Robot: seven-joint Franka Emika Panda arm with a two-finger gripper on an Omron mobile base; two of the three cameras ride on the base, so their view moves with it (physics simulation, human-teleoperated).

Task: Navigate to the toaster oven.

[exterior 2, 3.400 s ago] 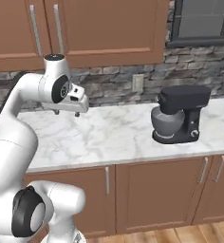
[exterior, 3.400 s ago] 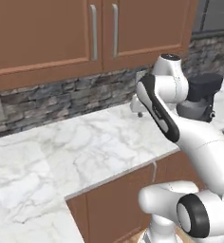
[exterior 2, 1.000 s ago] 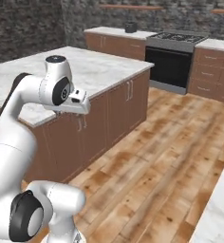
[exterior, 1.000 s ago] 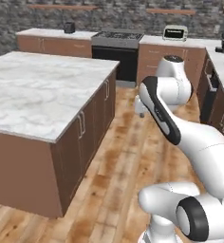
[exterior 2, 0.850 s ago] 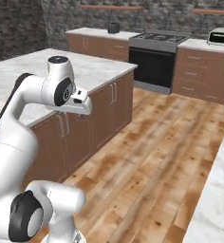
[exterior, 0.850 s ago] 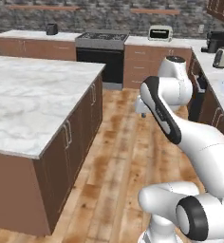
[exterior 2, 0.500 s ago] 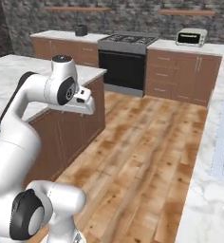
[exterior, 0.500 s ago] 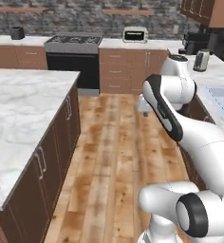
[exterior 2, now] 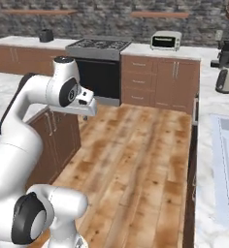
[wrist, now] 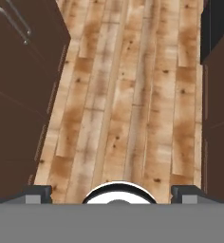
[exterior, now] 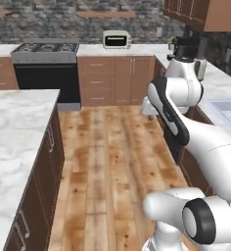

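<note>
The toaster oven [exterior: 116, 39] is a small pale box with a dark glass door. It stands on the far counter just right of the range, and also appears at the back of the right base view [exterior 2: 166, 40]. A stretch of wooden floor lies between me and it. My gripper [wrist: 111, 192] hangs from the folded arm over the floor, pointing down, open and holding nothing. Its fingertips [wrist: 38, 191] stand wide apart. The hand [exterior: 148, 107] sits mid-right in the left base view and beside the island in the right base view [exterior 2: 86, 110].
A black gas range [exterior: 44, 63] stands left of the toaster oven. A marble island [exterior: 14, 132] runs along my left. On my right, a counter with a sink [exterior 2: 223, 145] holds a kettle [exterior 2: 225, 80] and a dark coffee machine [exterior: 186, 46]. The wooden floor aisle [exterior: 107, 157] leads ahead.
The whole scene has swung as the base turned and drove. The far counter with the toaster oven has come nearer the middle of the views. The arm keeps its pose.
</note>
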